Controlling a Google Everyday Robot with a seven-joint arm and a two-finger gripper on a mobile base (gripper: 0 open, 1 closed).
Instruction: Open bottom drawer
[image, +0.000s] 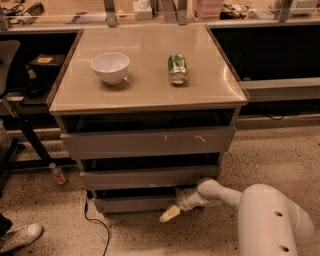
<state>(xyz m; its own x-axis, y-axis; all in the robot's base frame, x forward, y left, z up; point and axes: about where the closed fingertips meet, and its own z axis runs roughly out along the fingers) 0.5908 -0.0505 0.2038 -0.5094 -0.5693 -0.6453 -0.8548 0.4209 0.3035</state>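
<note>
The bottom drawer (132, 203) is the shortest grey front of three, low under the cabinet, near the floor. It stands slightly forward of the cabinet body, with a dark gap above it. My gripper (170, 213) reaches in from the lower right on a white arm (225, 192). Its tan fingertip (169, 214) sits at the drawer front's right end, just above the floor. The mid-height front (150, 176) and the tall scratched front (150, 141) are above it.
A white bowl (110, 66) and a green can (177, 68) lying on its side rest on the beige cabinet top (150, 95). A black cable (97, 225) trails on the speckled floor at left. A small bottle (58, 173) and a shoe (20, 236) are at left.
</note>
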